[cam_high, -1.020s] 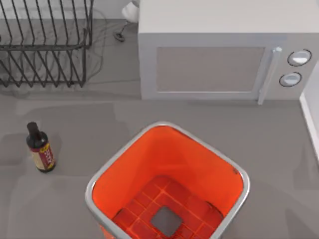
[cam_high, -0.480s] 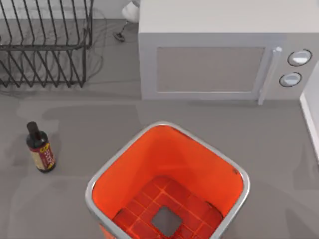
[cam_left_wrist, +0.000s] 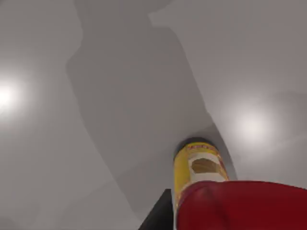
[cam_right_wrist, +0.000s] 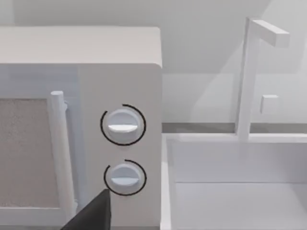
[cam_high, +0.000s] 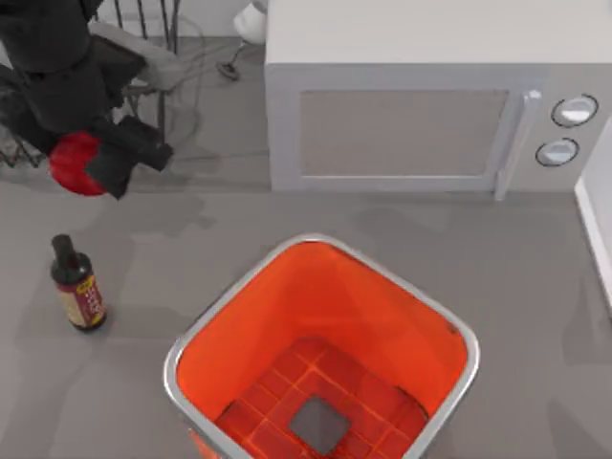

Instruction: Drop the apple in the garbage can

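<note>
Left pincer (cam_high: pixel 84 164) clamped on apple (cam_high: pixel 73 163), above bottle (cam_high: pixel 77 286) (top-left), well apart from garbage can (cam_high: pixel 457 337).

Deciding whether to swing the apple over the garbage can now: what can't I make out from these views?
- Left gripper, top view: the apple and the arm's body cover the fingers, so the grip cannot be checked.
- Apple, left wrist view: cut off by the frame edge.
- Bottle, left wrist view: the apple covers its lower part.
- Garbage can, top view: its near side is cut off by the bottom edge.
</note>
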Tool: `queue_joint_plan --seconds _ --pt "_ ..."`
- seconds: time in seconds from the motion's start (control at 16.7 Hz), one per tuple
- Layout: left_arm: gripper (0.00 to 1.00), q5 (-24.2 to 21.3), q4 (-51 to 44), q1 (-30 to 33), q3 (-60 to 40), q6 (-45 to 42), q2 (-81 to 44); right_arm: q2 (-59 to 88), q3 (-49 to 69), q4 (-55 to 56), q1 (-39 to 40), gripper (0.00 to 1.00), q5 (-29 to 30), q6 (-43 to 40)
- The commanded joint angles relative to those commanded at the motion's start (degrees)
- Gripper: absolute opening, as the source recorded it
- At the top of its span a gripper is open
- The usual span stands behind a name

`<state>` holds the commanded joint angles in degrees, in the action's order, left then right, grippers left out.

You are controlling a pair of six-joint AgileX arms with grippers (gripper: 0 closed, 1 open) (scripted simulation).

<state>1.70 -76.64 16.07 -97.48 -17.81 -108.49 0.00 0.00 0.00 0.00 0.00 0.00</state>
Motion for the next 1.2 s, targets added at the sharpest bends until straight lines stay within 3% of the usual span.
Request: queue_joint_plan --seconds 0.3,0.54,0.72,1.2 --pt "0.0 2.0 -0.8 27.0 3.9 -8.0 2.9 0.0 0.0 0.0 0.0 1.0 0.0 0.0" --pt "0.0 3.7 -0.6 41.7 6.5 -13.0 5.6 0.0 0.0 0.0 0.0 1.0 0.0 0.0" --pt "0.0 4.5 -0.3 46.3 7.6 -14.9 6.9 0.0 0.0 0.0 0.0 1.0 0.0 0.0" --pt "0.0 5.2 2.0 45.5 9.6 -15.3 6.9 0.0 0.0 0.0 0.0 1.0 0.0 0.0"
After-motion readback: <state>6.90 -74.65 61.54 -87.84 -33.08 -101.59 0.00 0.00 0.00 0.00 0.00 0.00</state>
